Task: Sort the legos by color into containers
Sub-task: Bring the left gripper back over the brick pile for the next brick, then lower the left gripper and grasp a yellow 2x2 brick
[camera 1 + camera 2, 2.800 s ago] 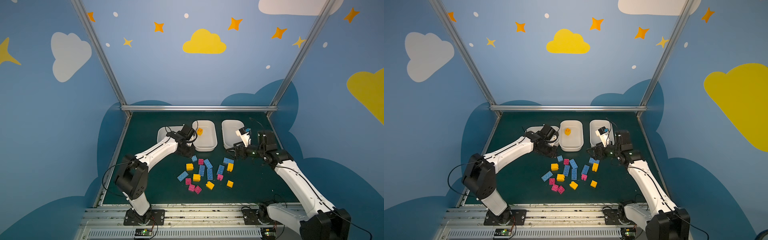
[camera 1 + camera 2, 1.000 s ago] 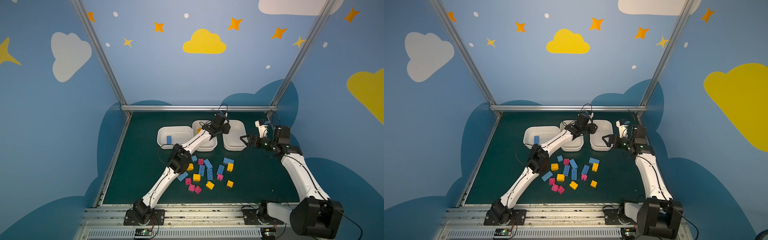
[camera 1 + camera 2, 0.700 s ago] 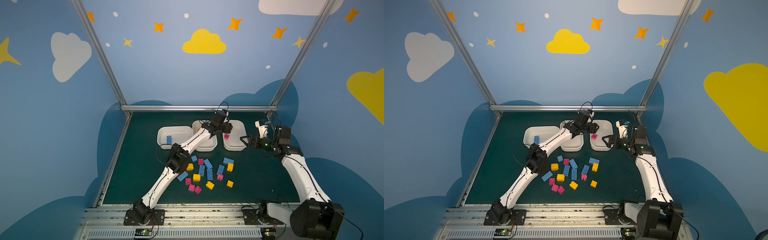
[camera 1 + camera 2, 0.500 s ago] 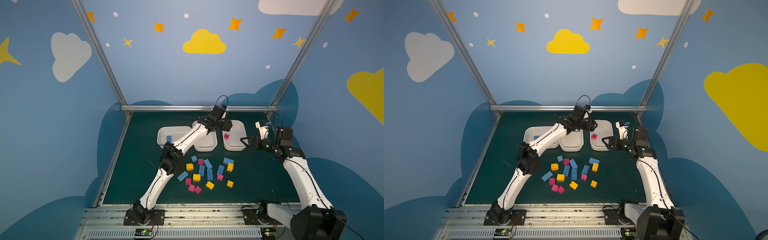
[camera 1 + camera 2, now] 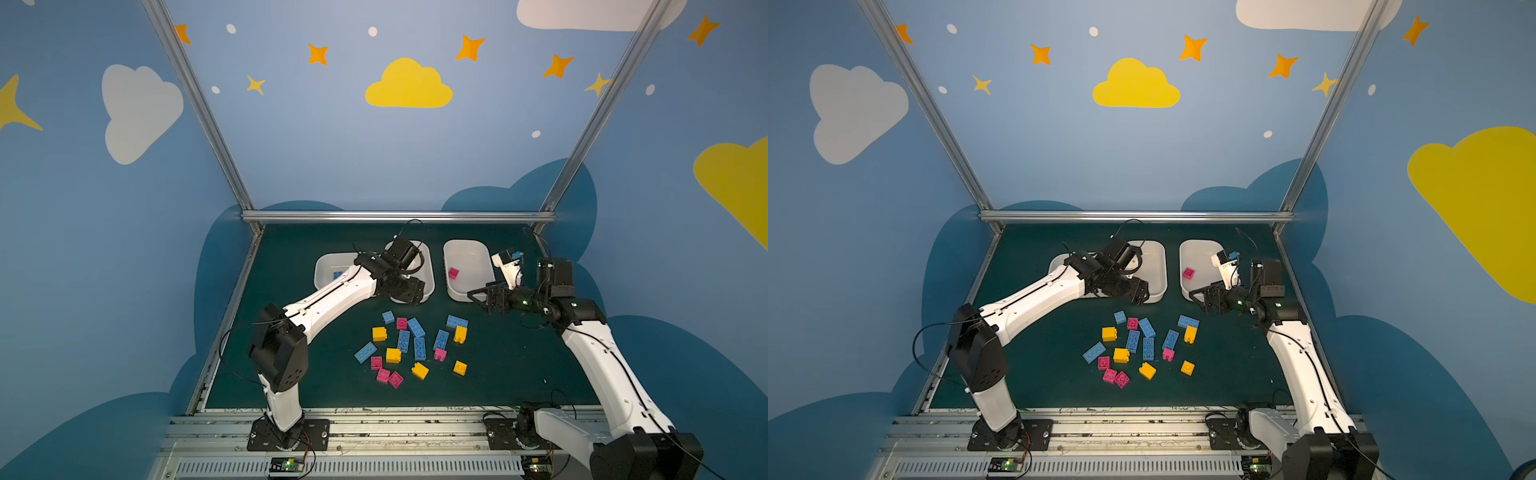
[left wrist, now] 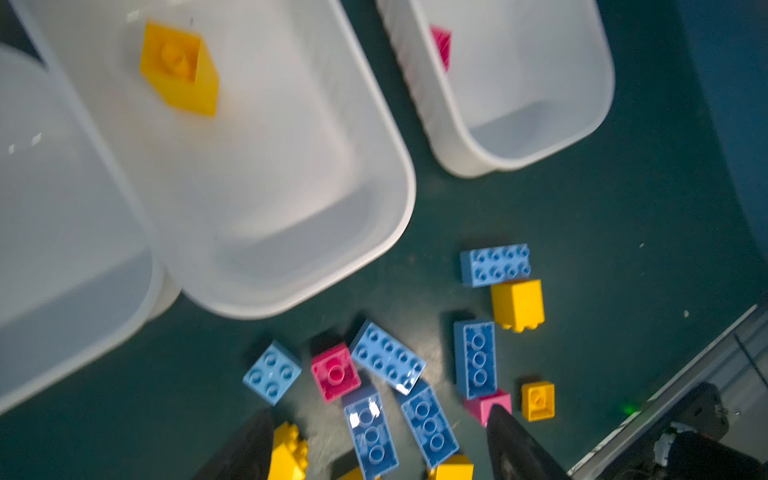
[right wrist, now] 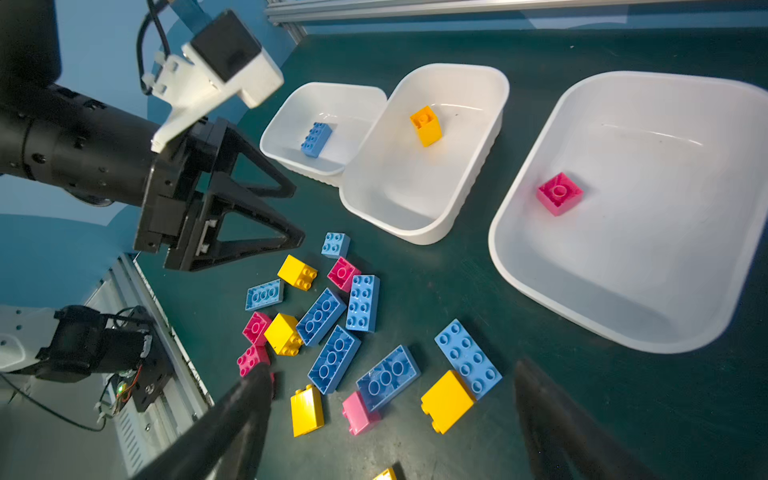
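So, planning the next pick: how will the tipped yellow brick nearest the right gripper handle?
The yellow brick looks hard moulded plastic: probably rigid and light. Its glossy faces may slip in a pinch. Boxy, so a push likely slides it, not rolls.

We saw a booth with matte blue walls (image 5: 374, 158) painted with a yellow cloud (image 5: 408, 85), white clouds (image 5: 137, 112) and orange stars (image 5: 469, 48). Silver aluminium posts (image 5: 201, 108) and a silver crossbar (image 5: 399, 216) framed a dark green tabletop mat (image 5: 519, 365). Soft, even light fell throughout, casting only faint shadows.
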### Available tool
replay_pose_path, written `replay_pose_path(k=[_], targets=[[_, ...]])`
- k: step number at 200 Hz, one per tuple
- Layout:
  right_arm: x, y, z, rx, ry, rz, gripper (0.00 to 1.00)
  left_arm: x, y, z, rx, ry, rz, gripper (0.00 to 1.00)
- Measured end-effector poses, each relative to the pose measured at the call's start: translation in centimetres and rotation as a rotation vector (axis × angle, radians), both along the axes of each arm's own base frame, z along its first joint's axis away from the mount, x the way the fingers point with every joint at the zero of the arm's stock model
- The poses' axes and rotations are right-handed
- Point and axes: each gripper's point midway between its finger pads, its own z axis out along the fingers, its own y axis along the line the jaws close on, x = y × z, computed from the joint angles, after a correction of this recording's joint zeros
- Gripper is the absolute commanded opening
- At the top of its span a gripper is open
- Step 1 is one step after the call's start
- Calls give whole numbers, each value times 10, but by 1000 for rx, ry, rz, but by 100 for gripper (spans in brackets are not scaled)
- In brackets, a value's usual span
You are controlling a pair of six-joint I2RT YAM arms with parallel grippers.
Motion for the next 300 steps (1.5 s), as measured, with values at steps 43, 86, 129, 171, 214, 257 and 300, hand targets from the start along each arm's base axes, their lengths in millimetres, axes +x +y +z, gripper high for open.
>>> replay_pose_path(k=[43, 86, 129, 171, 214, 257, 300], targets=[[-9, 17, -8, -7, 18, 65, 89, -44, 48, -26, 91, 96, 92, 79], [-13, 28, -17, -12, 48, 103, 89, -56, 67, -64, 172, 174, 162, 75], [-17, 31, -23, -15, 63, 116, 89, -50, 65, -72, 226, 112, -44, 74], [-19, 32, -30, -18, 77, 119, 89, -49, 67, -87, 301, 36, -434, 73], [-20, 32, -32, -18, 85, 119, 89, -45, 80, -122, 380, 26, -683, 70], [-20, 32, -32, -18, 86, 118, 89, -31, 74, -135, 394, -36, -786, 59], [-20, 31, -33, -20, 85, 116, 89, -28, 67, -144, 378, -48, -847, 34]])
